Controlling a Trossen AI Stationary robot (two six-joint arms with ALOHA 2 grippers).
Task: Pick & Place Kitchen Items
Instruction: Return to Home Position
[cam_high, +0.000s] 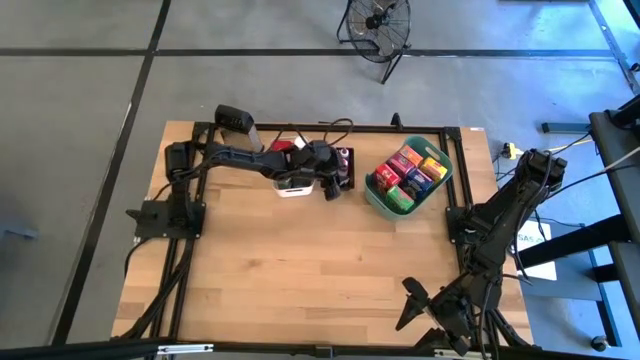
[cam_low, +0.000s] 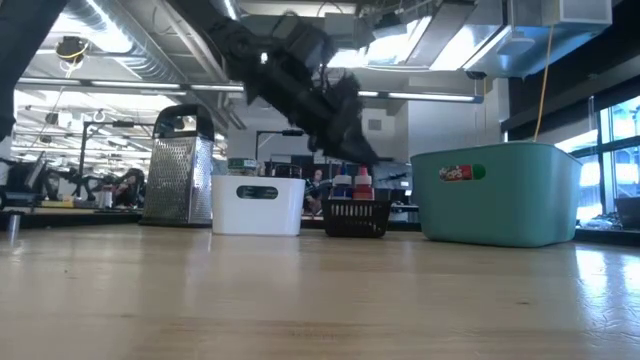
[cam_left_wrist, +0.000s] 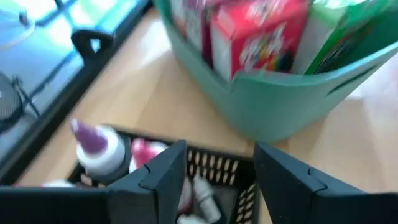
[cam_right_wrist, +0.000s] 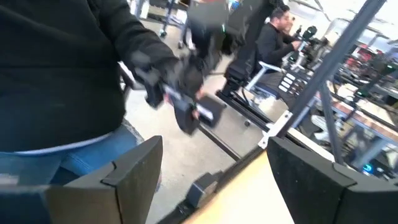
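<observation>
My left gripper (cam_left_wrist: 221, 180) hangs open just above the black tray (cam_left_wrist: 214, 163), which holds little capped bottles: a white one with a purple cap (cam_left_wrist: 93, 146), a pink-capped one (cam_left_wrist: 146, 152) and a small pale one (cam_left_wrist: 200, 194) lying below the gap between the fingers. In the high view the gripper (cam_high: 330, 190) is over the tray (cam_high: 343, 163), beside the white bin (cam_high: 290, 182). The teal basket (cam_high: 378, 200) to its right holds red, yellow and green boxes (cam_high: 410, 170). My right gripper (cam_high: 415, 300) waits open near the table's front right corner.
A metal grater (cam_low: 185, 165) stands at the far left, behind the white bin (cam_low: 258, 205). The black tray (cam_low: 357, 217) sits between that bin and the teal basket (cam_low: 495, 195). Bare wood covers the table's near half. A person (cam_right_wrist: 56, 74) stands beyond the table's front edge.
</observation>
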